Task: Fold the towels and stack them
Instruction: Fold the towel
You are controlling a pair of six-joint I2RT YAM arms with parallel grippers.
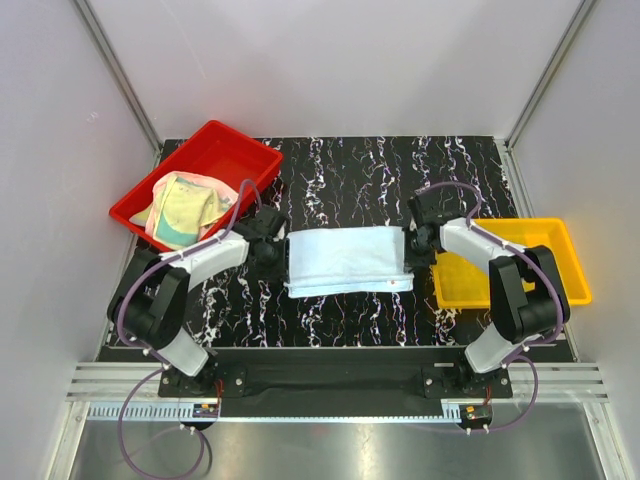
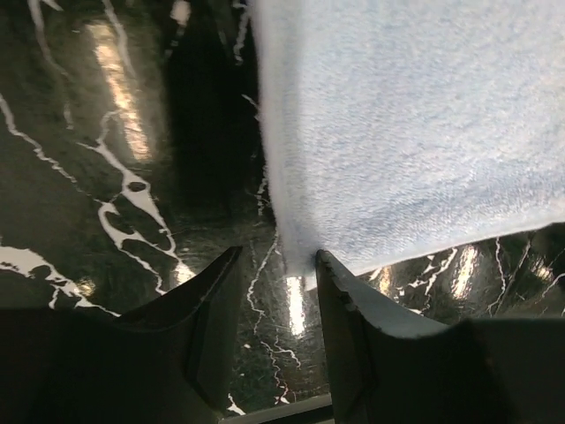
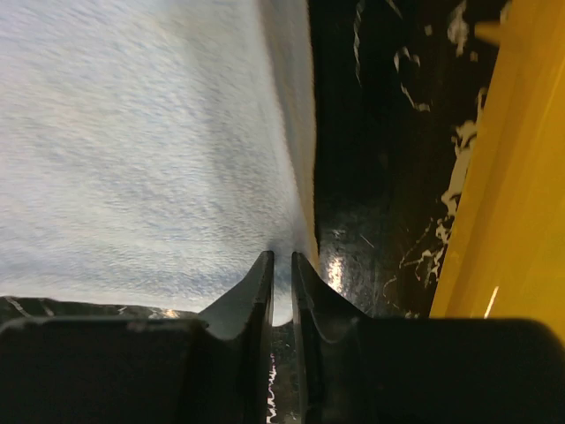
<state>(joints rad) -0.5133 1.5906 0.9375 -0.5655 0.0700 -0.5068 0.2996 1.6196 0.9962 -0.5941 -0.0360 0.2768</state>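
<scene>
A pale blue towel (image 1: 345,260) lies folded and flat on the black marbled table, between the two arms. My left gripper (image 1: 272,255) is at its left edge. In the left wrist view that gripper (image 2: 279,254) stands open, bare table showing between its fingers, and the towel's (image 2: 415,132) near corner touches the right fingertip. My right gripper (image 1: 412,240) is at the towel's right edge. In the right wrist view it (image 3: 282,258) is shut on the near corner of the towel (image 3: 132,150). Several more towels (image 1: 185,205), pink, yellow-green and teal, lie bunched in the red tray (image 1: 215,135).
A yellow tray (image 1: 570,260) sits at the table's right edge, close beside the right gripper, and its wall (image 3: 503,177) fills the right side of the right wrist view. The red tray stands at the back left. White walls enclose the table.
</scene>
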